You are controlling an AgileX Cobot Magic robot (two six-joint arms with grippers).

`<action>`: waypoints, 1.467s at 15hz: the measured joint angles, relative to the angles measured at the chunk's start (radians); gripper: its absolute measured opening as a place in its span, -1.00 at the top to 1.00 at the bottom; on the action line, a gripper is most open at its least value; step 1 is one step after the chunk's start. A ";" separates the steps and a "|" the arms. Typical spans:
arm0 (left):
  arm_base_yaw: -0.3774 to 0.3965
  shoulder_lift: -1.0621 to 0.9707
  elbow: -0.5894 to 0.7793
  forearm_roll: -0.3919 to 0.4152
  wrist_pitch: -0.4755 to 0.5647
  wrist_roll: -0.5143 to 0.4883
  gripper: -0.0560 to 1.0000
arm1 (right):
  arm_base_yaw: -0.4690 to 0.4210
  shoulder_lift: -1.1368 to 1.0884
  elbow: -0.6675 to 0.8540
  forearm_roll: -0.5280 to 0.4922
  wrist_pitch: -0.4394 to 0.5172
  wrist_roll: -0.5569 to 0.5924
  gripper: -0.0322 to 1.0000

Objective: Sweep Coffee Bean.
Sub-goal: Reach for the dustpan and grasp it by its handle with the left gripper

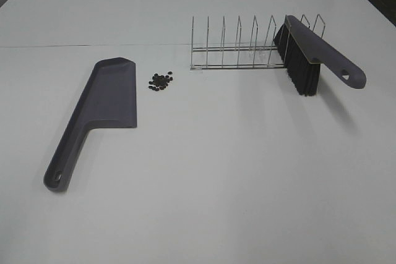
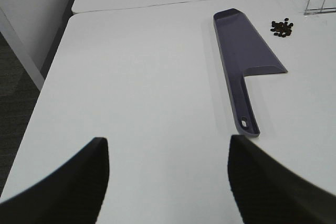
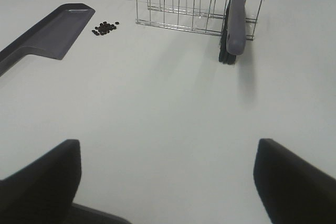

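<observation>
**Beans Beside Dustpan, Both Pincers Released**

The cluster of tiny dark oval coffee beans (image 1: 160, 81) lay on the white counter (image 1: 216, 177). It sat just beside the flat grey plastic dustpan (image 1: 111, 97), between it and the thin wire rack (image 1: 238, 51). A grey-handled, black-bristled brush (image 1: 303, 60) leaned in the rack's end slots. The left pincer (image 2: 168, 182) and right pincer (image 3: 168, 182) hung spread wide, holding nothing, well apart from everything.
</observation>
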 joint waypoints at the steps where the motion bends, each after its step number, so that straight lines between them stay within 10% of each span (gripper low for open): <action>1: 0.000 0.000 0.000 0.000 0.000 0.000 -0.23 | 0.000 0.000 0.000 0.000 0.000 0.000 -0.53; 22: 0.000 0.029 0.000 0.004 0.000 0.000 -0.23 | 0.000 0.000 0.000 0.000 0.000 0.000 -0.53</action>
